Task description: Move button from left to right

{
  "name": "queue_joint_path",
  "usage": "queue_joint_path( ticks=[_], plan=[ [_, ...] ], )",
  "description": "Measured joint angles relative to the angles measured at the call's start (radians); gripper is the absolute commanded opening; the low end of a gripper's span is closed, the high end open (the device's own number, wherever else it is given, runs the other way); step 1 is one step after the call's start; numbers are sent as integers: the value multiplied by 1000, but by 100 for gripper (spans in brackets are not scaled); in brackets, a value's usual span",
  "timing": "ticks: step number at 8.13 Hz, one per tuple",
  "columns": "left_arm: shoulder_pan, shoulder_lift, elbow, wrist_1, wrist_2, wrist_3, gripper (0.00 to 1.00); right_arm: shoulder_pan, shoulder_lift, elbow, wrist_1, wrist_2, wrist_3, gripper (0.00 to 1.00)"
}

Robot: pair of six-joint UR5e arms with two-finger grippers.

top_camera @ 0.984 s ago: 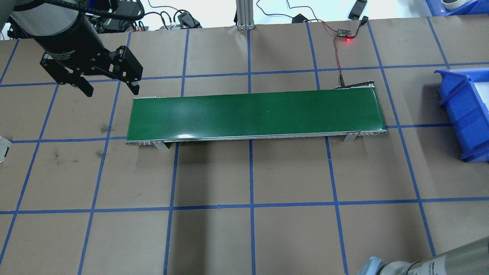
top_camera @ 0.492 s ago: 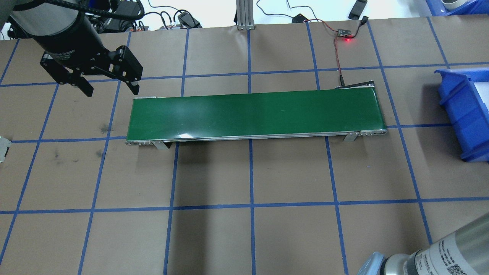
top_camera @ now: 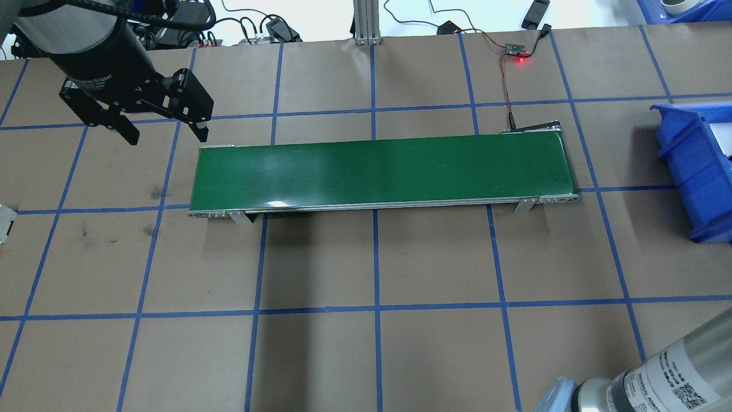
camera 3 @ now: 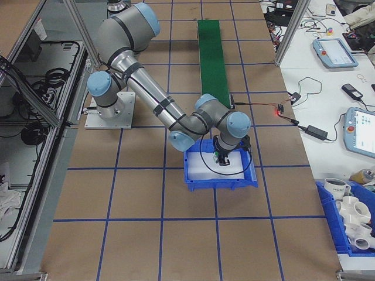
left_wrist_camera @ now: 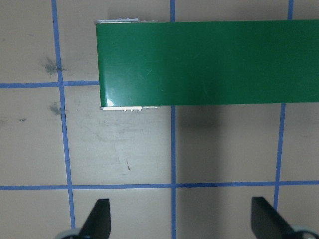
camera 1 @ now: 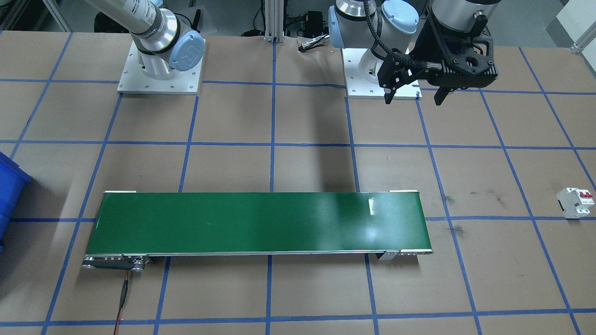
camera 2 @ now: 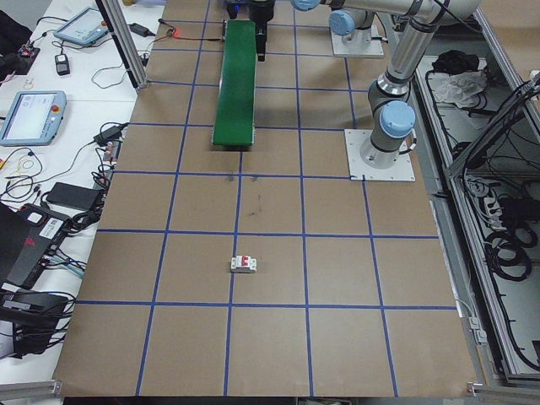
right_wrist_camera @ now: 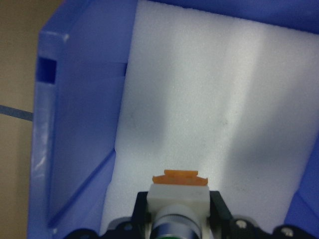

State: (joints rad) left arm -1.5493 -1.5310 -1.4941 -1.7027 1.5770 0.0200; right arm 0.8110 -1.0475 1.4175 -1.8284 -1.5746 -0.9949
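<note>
We observe a work table point(top_camera: 434, 257) covered in brown paper and divided into squares by blue tape lines. A long green conveyor belt point(top_camera: 380, 170) on a low metal frame lies across the table's middle. Its red and black lead runs to a small circuit board with a lit red lamp point(top_camera: 517, 52) near the table's far edge. Beyond that edge, cables, adapters and handheld pendants lie on white benches. Aluminium frame posts stand at the table's sides.

White lettering on the body of the left gripper point(top_camera: 163, 120) ends in "Gripper"; the rest is too small to read. The right arm's silver tube point(top_camera: 675, 377) carries a printed label with a square code, which we cannot read.

The left gripper hangs above the table just off the belt's left end, with its fingers spread wide and nothing between them. Open tabletop lies under it. A white circuit breaker with red toggles point(camera 1: 576, 202) stands alone on the table's left part, well apart from the belt.

The right gripper point(right_wrist_camera: 178, 219) reaches down inside a blue plastic bin point(camera 3: 221, 170) lined with white foam point(right_wrist_camera: 214, 114), at the table's right end. Its black fingers point(right_wrist_camera: 219, 209) grip the button with its white square body and orange base point(right_wrist_camera: 178, 191) on both sides. The button's orange base is just above or on the foam; we cannot tell which. The bin's blue wall rises close on one side of the gripper.
</note>
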Motion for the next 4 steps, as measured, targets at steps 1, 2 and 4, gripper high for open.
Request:
queue_joint_path(
  ticks=[1, 2, 4],
  plan=[
    [0, 0, -1, 0, 0, 0, 100, -1, 10, 4, -1, -1, 13, 0],
    [0, 0, -1, 0, 0, 0, 100, -2, 22, 6, -3, -3, 21, 2],
    [0, 0, -1, 0, 0, 0, 100, -7, 44, 12, -18, -4, 25, 21]
  ],
)
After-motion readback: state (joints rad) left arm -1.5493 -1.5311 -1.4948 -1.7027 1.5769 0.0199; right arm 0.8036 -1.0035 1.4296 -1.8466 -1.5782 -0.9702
